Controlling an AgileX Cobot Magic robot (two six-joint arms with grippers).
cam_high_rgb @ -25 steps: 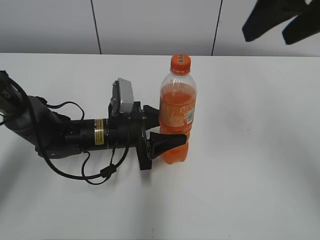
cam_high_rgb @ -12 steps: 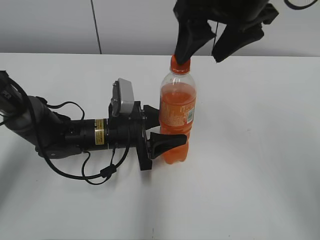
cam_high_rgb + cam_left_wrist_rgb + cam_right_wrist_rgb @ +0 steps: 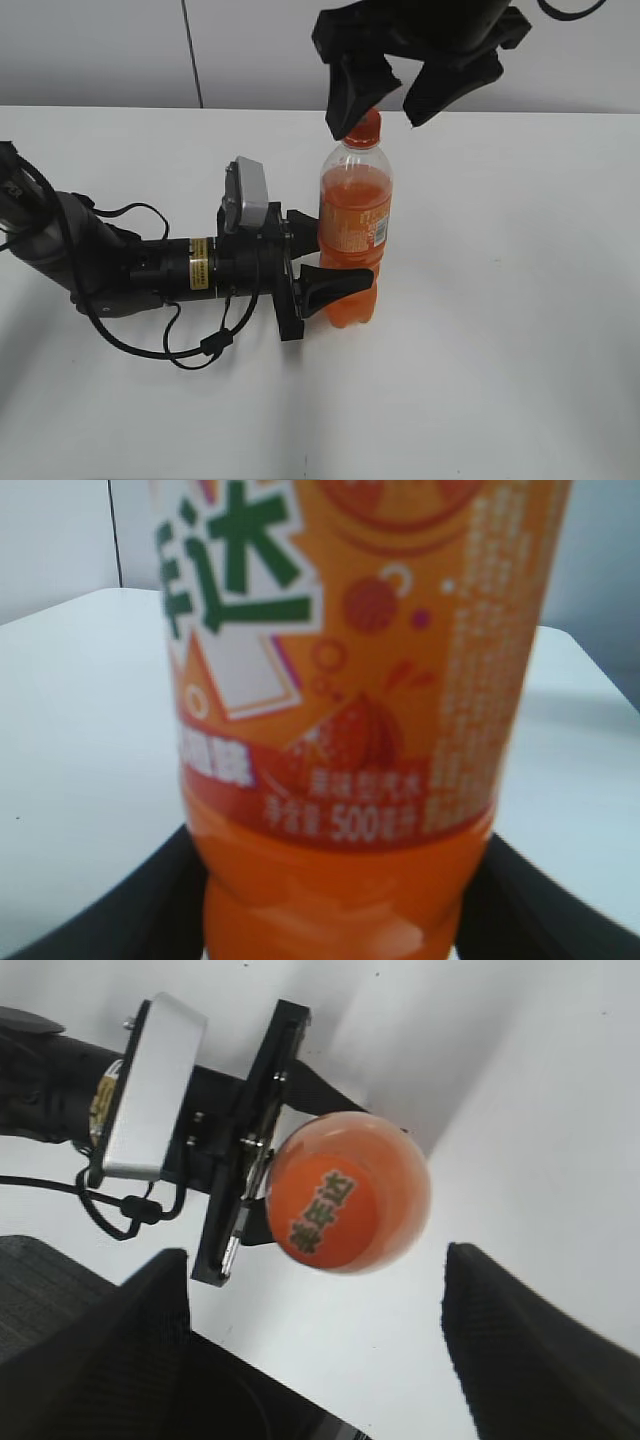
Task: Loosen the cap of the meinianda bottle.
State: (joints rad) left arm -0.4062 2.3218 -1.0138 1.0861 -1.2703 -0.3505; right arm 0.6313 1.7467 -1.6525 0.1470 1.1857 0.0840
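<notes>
The meinianda bottle (image 3: 355,225) stands upright mid-table, full of orange soda. My left gripper (image 3: 325,255) lies low on the table and is shut on the bottle's lower body, one finger in front and one behind. In the left wrist view the label (image 3: 340,660) fills the frame, with the black fingers (image 3: 110,915) at both sides. The orange cap (image 3: 370,130) is on the neck. My right gripper (image 3: 392,105) hangs open just above it, straddling it without touching. In the right wrist view the cap (image 3: 325,1215) sits ahead of the wide-apart fingers (image 3: 120,1345).
The white table (image 3: 520,300) stretches around the bottle. The left arm and its cables (image 3: 130,270) lie along the table's left side. A grey panelled wall (image 3: 250,50) stands behind the table.
My right gripper has come in from the upper right, dropped to the cap and shifted slightly left. The bottle and left gripper have not moved.
</notes>
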